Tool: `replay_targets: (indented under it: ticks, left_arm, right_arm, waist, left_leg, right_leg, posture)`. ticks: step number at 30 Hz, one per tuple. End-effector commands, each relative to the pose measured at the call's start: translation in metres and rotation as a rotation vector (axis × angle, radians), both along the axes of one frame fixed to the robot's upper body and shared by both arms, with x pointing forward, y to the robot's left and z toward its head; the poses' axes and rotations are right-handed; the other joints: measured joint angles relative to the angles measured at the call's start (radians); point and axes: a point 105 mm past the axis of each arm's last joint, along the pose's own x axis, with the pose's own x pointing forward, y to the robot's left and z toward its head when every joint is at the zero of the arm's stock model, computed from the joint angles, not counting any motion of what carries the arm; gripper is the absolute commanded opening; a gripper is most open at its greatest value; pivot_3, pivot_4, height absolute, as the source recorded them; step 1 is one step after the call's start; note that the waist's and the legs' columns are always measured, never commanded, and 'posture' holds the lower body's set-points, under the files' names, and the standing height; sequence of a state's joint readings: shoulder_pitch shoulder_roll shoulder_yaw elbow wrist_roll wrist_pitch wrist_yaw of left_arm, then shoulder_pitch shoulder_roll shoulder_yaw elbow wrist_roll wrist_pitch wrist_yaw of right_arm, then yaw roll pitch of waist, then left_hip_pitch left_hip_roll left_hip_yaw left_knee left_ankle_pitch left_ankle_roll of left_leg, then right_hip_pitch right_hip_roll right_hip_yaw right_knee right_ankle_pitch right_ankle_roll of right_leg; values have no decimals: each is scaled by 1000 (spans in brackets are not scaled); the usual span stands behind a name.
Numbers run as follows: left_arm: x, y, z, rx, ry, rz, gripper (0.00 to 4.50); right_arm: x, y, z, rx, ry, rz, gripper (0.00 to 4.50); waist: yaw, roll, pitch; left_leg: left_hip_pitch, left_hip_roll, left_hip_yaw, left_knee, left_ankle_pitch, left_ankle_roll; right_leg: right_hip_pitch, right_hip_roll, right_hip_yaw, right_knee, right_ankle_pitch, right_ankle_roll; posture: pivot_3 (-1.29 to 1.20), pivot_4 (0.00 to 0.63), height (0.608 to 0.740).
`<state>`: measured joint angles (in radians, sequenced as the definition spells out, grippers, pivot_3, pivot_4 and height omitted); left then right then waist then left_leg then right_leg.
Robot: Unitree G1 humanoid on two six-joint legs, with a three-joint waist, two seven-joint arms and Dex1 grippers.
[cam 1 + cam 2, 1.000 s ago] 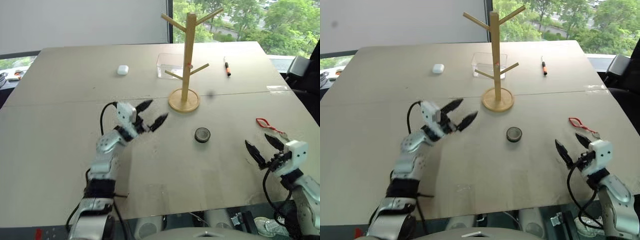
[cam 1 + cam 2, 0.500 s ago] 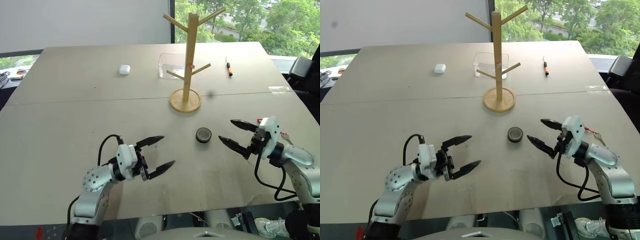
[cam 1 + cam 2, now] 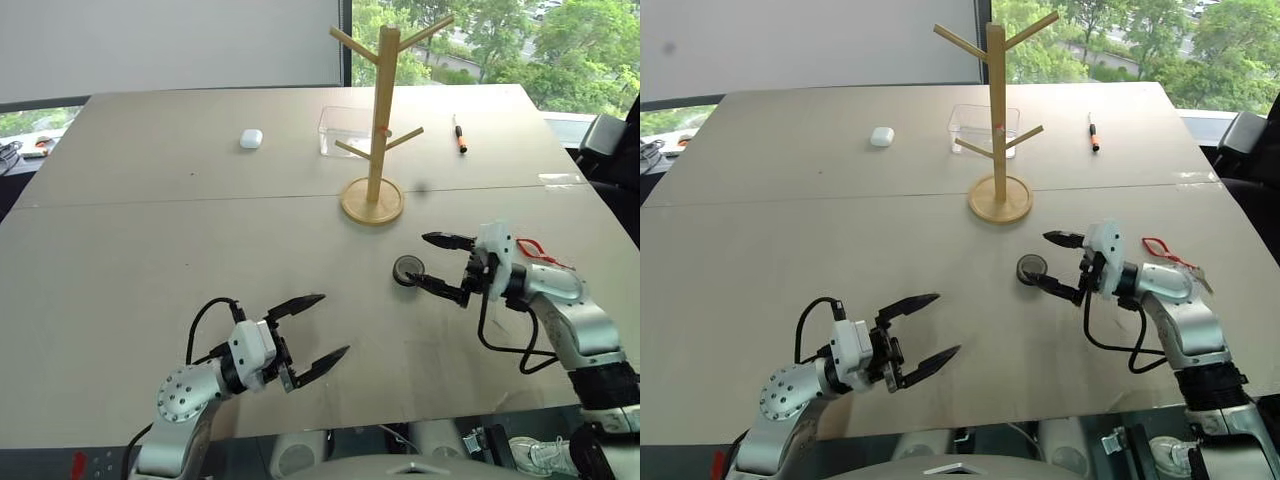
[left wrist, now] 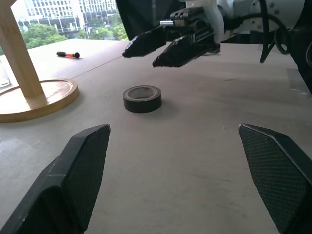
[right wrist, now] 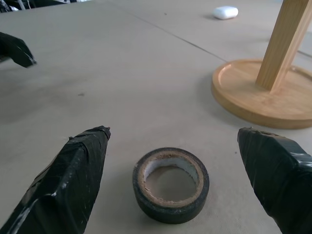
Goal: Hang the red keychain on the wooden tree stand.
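The red keychain [image 3: 530, 247] lies flat on the table at the right, just behind my right wrist. The wooden tree stand [image 3: 381, 110] rises at the table's middle back on its round base [image 5: 263, 100]. My right gripper [image 3: 420, 260] is open and level, pointing left away from the keychain, its fingertips either side of a black tape roll [image 5: 170, 185]. Near the table's front edge, my left gripper [image 3: 332, 324] is open and holds nothing. It faces the tape roll [image 4: 142, 98] and the right gripper [image 4: 141, 57].
A clear plastic box [image 3: 340, 130] stands just behind the stand. An orange-and-black pen [image 3: 458, 135] lies at the back right, and a small white case [image 3: 250, 139] at the back left. A black chair [image 3: 610, 150] stands off the table's right edge.
My right gripper swung left, away from the keychain, and now brackets the tape roll. My left gripper drew back from near the stand's base toward the table's front edge.
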<state>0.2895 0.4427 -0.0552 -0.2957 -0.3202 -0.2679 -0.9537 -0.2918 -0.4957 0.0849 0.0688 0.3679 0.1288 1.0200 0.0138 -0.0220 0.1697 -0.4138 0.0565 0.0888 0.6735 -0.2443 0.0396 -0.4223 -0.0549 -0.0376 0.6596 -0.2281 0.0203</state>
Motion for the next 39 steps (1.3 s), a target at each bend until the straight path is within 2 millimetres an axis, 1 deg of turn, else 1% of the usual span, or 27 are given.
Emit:
replay_targets:
  ticks: [1,3,7,13,21,22,23,25,27,28,29,32,35,37,39]
  left_arm:
    - [-2,-8,11,-12,-49,-2,4387]
    - [1,-8,15,-21,-52,21,4387]
    - [1,-8,17,-19,-51,28,4387]
    - [2,-6,16,-18,-46,37,4387]
    - [2,-4,11,-16,-37,42,4387]
    - [3,-4,11,-16,-36,43,4500]
    - [3,-3,10,-16,-35,43,4500]
    - [2,-3,8,-15,-34,43,4500]
    - [2,-2,6,-14,-33,43,4500]
    - [2,-1,5,-14,-33,43,4500]
    - [2,0,4,-13,-32,45,4500]
    - [3,1,1,-14,-34,55,4500]
    - [5,1,3,-25,-39,69,4500]
    - [7,1,4,-27,-41,76,4500]
    - [9,2,5,-34,-44,89,4500]
  right_arm:
    - [6,2,0,-36,-62,12,4500]
    - [7,2,-11,-73,-66,16,4500]
    - [8,2,-20,-88,-65,15,4500]
    - [10,4,-27,-103,-63,14,4500]
    - [9,7,-28,-90,-37,21,4500]
    - [9,7,-28,-85,-30,24,3959]
    - [8,8,-28,-77,-22,26,3727]
    - [7,8,-26,-53,-5,29,2761]
    - [7,8,-24,-37,4,26,1924]
    - [7,8,-23,-31,8,24,1545]
    - [8,7,-20,-22,-3,13,1266]
    - [17,3,-5,34,-33,-38,1242]
    - [34,-9,21,143,-45,-141,1242]
    - [50,-27,41,206,-58,-243,1242]
    - [69,-50,59,240,-88,-378,1242]
  waist:
    - [0,0,0]
    - [0,0,0]
    - [-2,0,0]
    - [-2,0,0]
    - [-2,0,0]
    - [-2,0,0]
    - [-2,0,0]
    - [-2,0,0]
    - [-2,0,0]
    - [-2,0,0]
    - [-2,0,0]
    - [-2,0,0]
    - [-2,1,0]
    - [-2,1,0]
    - [-2,1,0]
  left_leg:
    - [0,0,0,0,0,0]
    - [0,0,0,0,0,0]
    - [0,0,0,0,0,0]
    - [0,0,0,0,0,0]
    - [0,0,1,0,0,0]
    - [0,0,1,0,0,0]
    - [1,0,1,0,0,0]
    - [1,0,1,0,0,0]
    - [0,1,1,0,0,0]
    - [0,1,1,0,0,0]
    - [0,1,1,0,0,0]
    - [0,1,0,0,0,0]
    - [0,1,1,0,0,0]
    - [0,1,1,0,0,0]
    - [0,1,1,0,0,0]
  right_leg:
    - [0,0,0,0,0,0]
    - [0,0,0,0,0,0]
    - [0,0,0,0,0,0]
    - [0,0,0,0,0,0]
    - [0,0,0,0,0,0]
    - [0,0,0,0,0,0]
    - [0,0,0,0,0,0]
    - [0,0,0,0,0,0]
    - [0,0,0,0,0,0]
    - [0,0,0,0,0,0]
    - [0,0,0,0,0,0]
    - [0,0,0,0,0,0]
    - [0,0,0,0,0,0]
    - [0,0,1,0,0,0]
    - [-1,0,1,0,0,0]
  posture:
    - [0,150,740]
    - [0,150,740]
    - [0,150,740]
    - [0,150,740]
    - [0,150,740]
    - [0,150,740]
    - [0,150,740]
    - [0,150,740]
    - [0,150,740]
    - [0,150,740]
    - [0,150,740]
    - [0,150,740]
    - [0,150,740]
    - [0,150,740]
    - [0,150,740]
